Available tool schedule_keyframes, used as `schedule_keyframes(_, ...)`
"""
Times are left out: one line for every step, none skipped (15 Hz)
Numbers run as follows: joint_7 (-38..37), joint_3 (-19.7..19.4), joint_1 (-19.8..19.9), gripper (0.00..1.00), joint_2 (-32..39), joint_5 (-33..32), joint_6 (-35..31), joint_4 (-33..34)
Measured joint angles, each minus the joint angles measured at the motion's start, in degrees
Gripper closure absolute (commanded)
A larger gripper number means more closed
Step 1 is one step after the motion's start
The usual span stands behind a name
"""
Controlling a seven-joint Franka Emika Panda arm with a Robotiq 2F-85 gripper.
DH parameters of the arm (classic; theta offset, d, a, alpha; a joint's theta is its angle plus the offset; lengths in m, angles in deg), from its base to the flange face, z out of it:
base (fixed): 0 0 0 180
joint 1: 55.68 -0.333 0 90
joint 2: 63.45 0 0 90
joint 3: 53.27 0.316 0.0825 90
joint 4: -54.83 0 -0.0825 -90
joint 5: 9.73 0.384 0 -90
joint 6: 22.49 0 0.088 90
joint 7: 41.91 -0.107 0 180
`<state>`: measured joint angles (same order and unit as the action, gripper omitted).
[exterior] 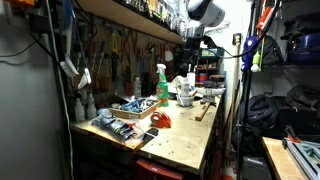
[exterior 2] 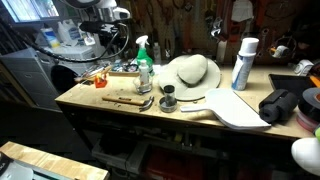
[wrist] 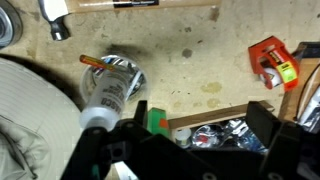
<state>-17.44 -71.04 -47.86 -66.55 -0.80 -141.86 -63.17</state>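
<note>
My tool [wrist: 200, 125] hangs spread and empty over the scuffed wooden bench [wrist: 200, 60]. Just below it stands the green spray bottle with a white trigger head [wrist: 158, 120]. A white-capped clear bottle [wrist: 110, 92] is beside it, and a pale straw hat [wrist: 30, 110] lies farther out.

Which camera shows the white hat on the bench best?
An exterior view, where the hat shows whole, crown and brim. In an exterior view down the bench it is small and far; the wrist view crops it.
</note>
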Motion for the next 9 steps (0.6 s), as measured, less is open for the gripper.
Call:
schedule_keyframes(0.6,-0.4,1.2,0.0,2.5,0.0,0.4,2.3)
schedule_keyframes(1.4,-0.7,2.6,0.0,4.7,-0.1,1.1,4.4)
schedule_keyframes(2.3,-0.9,4.1,0.0,6.6,-0.2,2.4,6.6)
schedule_keyframes(3.3,-1.0,5.5,0.0,7.9,0.0,4.1,8.7)
schedule_keyframes(4.2,-1.1,6.7,0.0,8.7,0.1,5.6,10.5)
schedule_keyframes(4.6,-1.1,7.2,0.0,9.1,0.1,6.5,11.7)
schedule_keyframes(4.6,-0.9,7.5,0.0,9.1,0.1,6.6,12.1)
schedule_keyframes(4.3,-0.6,7.7,0.0,9.2,0.1,6.5,12.1)
schedule_keyframes(3.6,-0.3,7.7,0.0,9.6,0.1,5.9,12.0)
